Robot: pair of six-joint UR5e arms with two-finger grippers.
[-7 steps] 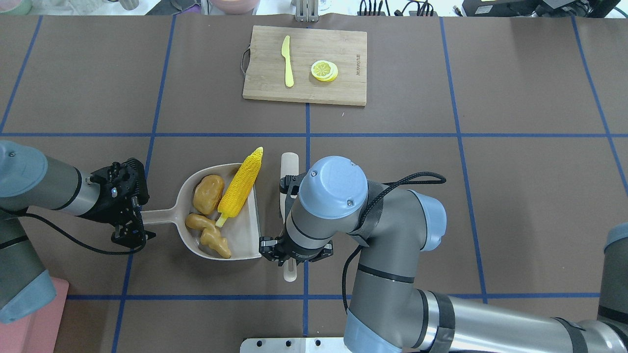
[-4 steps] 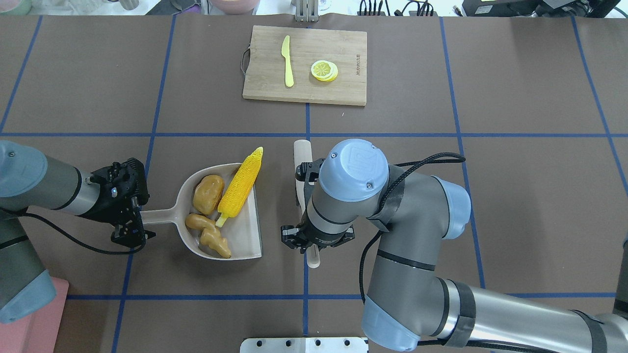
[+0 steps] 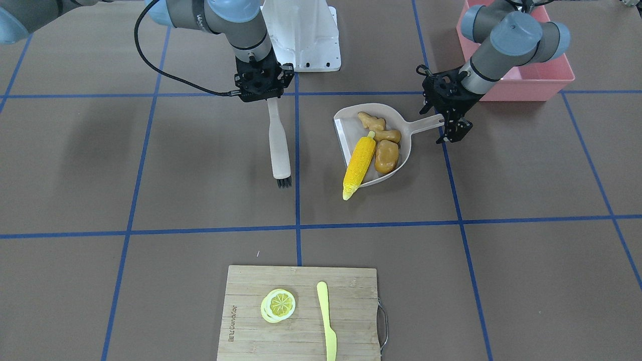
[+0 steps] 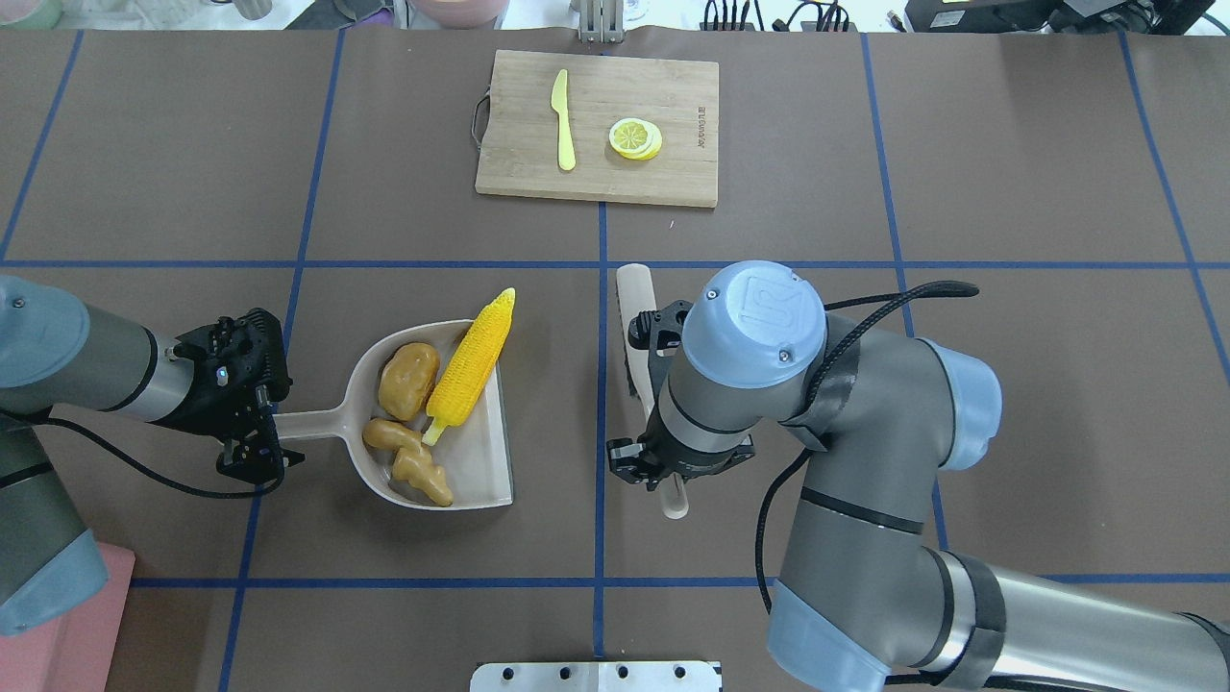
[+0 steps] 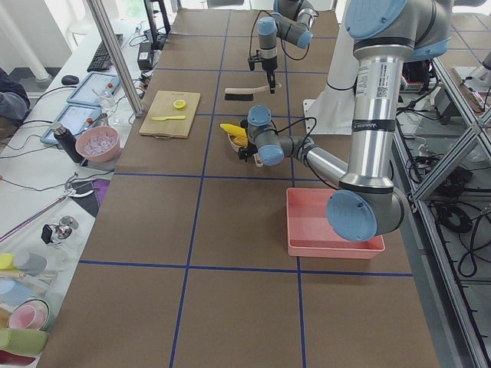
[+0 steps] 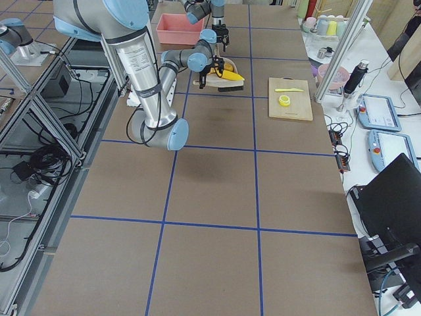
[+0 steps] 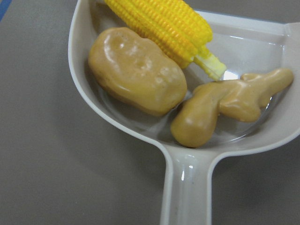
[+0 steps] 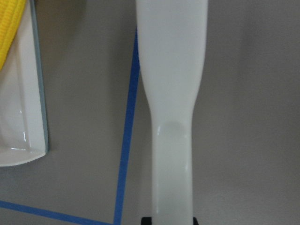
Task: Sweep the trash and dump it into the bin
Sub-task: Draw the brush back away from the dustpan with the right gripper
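Three trash toys (image 4: 408, 380) in one dustpan (image 4: 483, 461), left pincer (image 4: 261, 434) open around its handle; right pincer (image 3: 270, 98) holds brush (image 3: 279, 145).

Yellow corn cob (image 4: 471, 360), glossy potato (image 4: 407, 381) and knobbly ginger root (image 4: 411, 461) lie together in the dustpan (image 4: 480, 452), the cob's tip overhanging. The pink bin (image 3: 536, 82) stands upright at my left.

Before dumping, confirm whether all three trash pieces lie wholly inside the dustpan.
No, the corn cob pokes past the rim of the dustpan; the potato and ginger lie inside.
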